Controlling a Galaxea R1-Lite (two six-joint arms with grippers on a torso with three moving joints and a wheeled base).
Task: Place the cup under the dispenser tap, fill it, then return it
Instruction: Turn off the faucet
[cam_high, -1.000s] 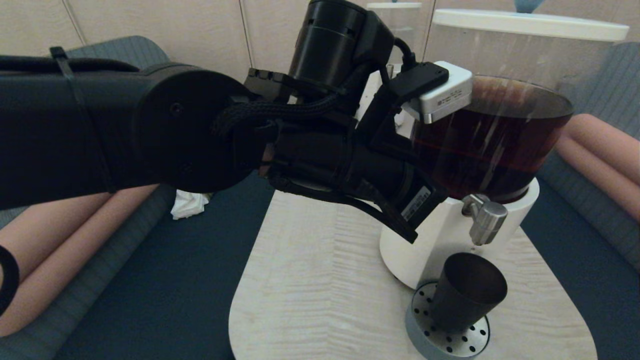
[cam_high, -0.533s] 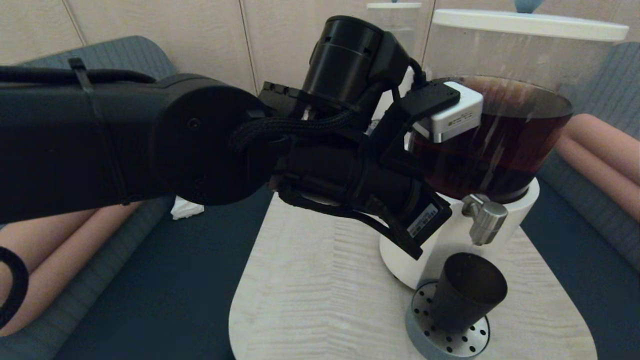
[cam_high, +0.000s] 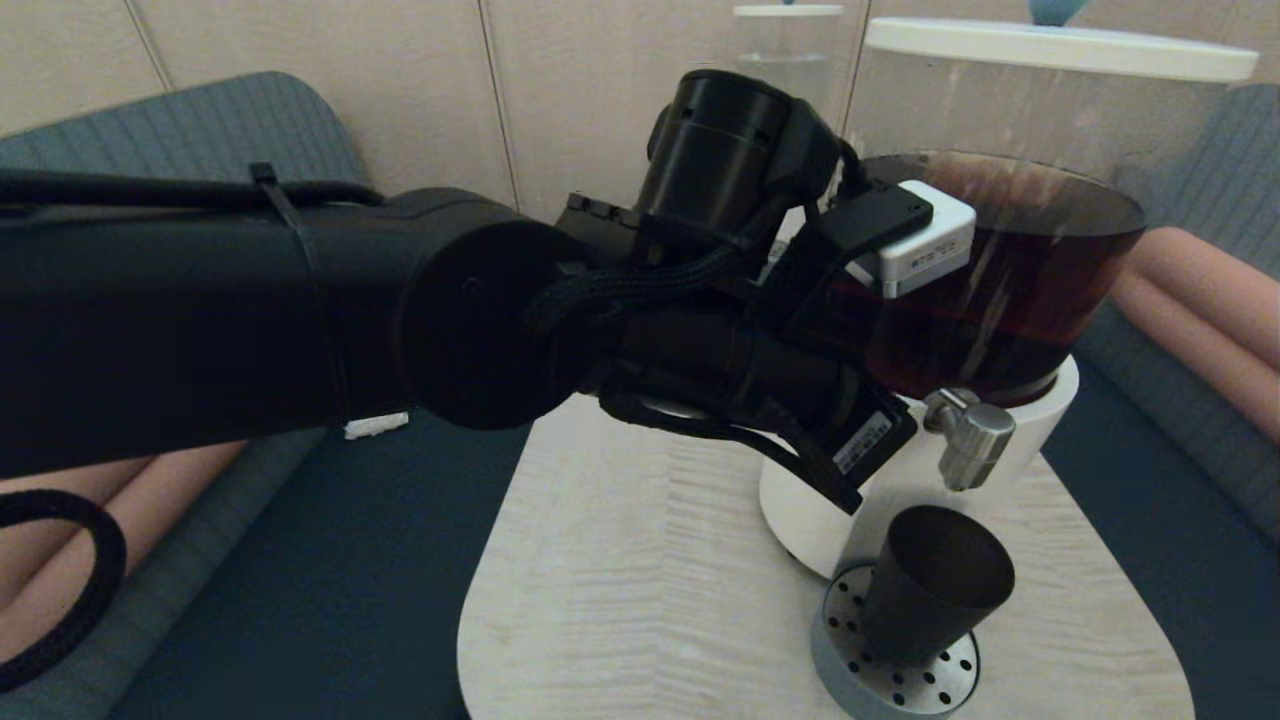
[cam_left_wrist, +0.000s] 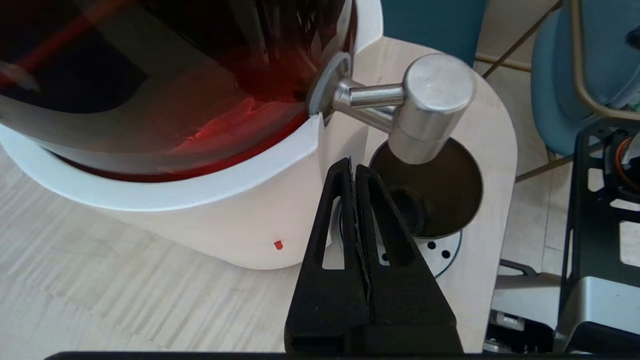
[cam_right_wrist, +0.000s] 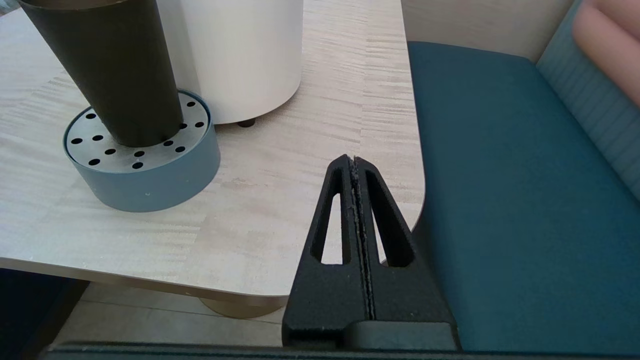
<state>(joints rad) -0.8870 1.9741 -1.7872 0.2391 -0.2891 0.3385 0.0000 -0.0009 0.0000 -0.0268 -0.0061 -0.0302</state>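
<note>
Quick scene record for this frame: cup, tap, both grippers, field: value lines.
cup: upright on the perforated drip tray, under the dispenser tap, free of both grippers
tap flow: none visible
cup contents: cannot tell
left gripper: shut, empty, beside the dispenser base, near the tap
right gripper: shut, empty, over the table edge, apart from the cup

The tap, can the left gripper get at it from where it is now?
Probably yes. The left gripper, shut, hangs beside the dispenser base, just short of the tap, with nothing between them. The cup stands on the drip tray under it.
</note>
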